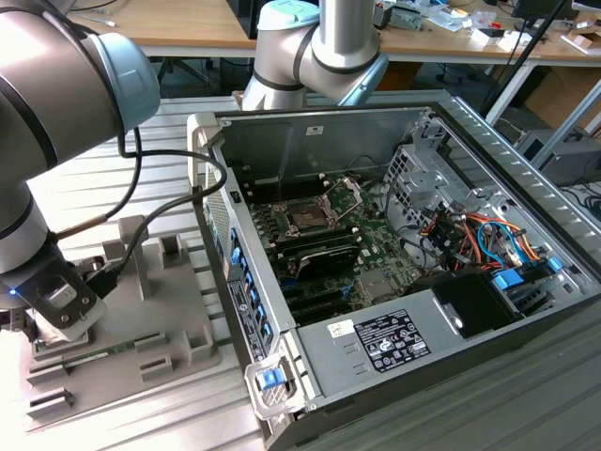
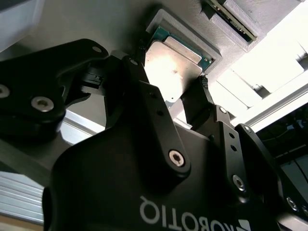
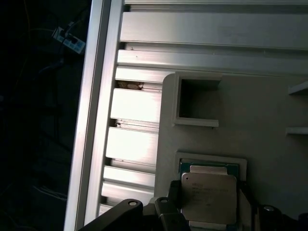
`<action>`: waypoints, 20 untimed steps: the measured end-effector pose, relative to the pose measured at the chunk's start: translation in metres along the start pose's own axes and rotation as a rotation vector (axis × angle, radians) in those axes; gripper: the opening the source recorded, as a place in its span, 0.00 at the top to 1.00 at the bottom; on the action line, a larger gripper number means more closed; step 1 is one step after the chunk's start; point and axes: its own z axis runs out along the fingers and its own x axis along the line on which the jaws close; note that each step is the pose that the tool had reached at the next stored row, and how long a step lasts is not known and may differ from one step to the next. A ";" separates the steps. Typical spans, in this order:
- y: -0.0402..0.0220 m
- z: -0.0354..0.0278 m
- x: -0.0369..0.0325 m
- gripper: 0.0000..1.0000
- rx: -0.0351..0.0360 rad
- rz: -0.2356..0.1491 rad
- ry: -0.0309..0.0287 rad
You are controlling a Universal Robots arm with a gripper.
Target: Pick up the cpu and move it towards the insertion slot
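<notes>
The gripper (image 2: 171, 72) straddles the cpu (image 2: 175, 60), with 1 black link on each side of the chip; I cannot tell whether it is clamped on the chip or stands apart around it. White lettering on the gripper's body appears upside down in the second wrist view. The cpu lies flat, silver top up, in a shallow framed recess of the grey tray (image 3: 269, 110), with a green edge showing at 1 side. The faint print on its top is too small to read. Just beside that recess is 1 square pocket (image 3: 197, 103) with nothing in it. The tray's rim lies close to the edge of the slatted aluminium tabletop (image 3: 134, 139), and beyond that edge all is dark. In the exterior view the arm (image 1: 56, 94) reaches down over the tray at that view's left. A narrow strip of tabletop separates the tray from the open computer case (image 1: 310, 127). Inside the case, well apart from the cpu, sits the insertion slot (image 1: 308, 214) with its hinged plate (image 1: 346, 191) raised. A white label (image 1: 390, 340) nearer the case's front carries print too small to read.
</notes>
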 end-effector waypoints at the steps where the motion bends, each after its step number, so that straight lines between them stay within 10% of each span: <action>1: 0.0000 -0.0003 0.0000 0.45 -0.0001 0.000 0.0000; 20: 0.0005 -0.0103 0.0000 0.45 -0.0006 0.000 0.0000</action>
